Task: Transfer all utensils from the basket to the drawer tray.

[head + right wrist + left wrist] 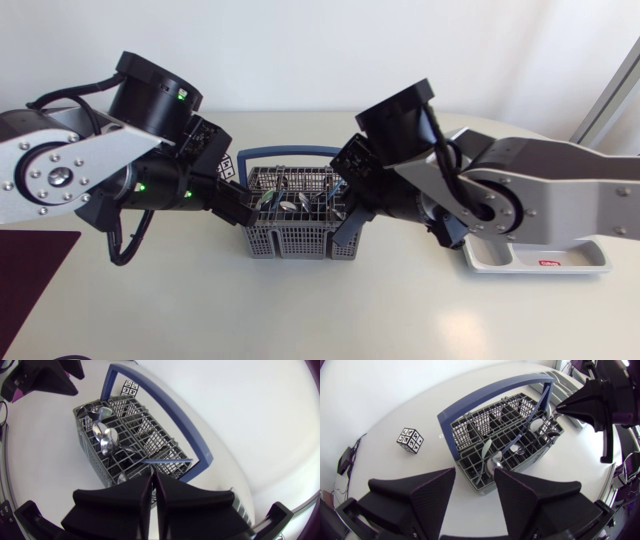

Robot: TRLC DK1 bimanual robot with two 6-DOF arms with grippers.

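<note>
Utensils, namely spoons (106, 440) and a blue-handled piece (167, 460), stand in the grey basket (290, 240) at mid-table. What shows of the white tray (585, 258) under the right arm looks bare, so the transfer seems barely begun. The left gripper (475, 480) hangs spread open at one end of the basket, and the right gripper (153, 480) hovers at the other, fingers pressed together on a utensil.

In the head view, the tray (500, 260) was largely covered by the right arm (540, 190), and the cube (228, 167) was partly covered by the left arm (70, 165). The mat (30, 285) was cut off at the edge. The lower ends of the utensils (492, 462) were hidden inside the basket (470, 425).
</note>
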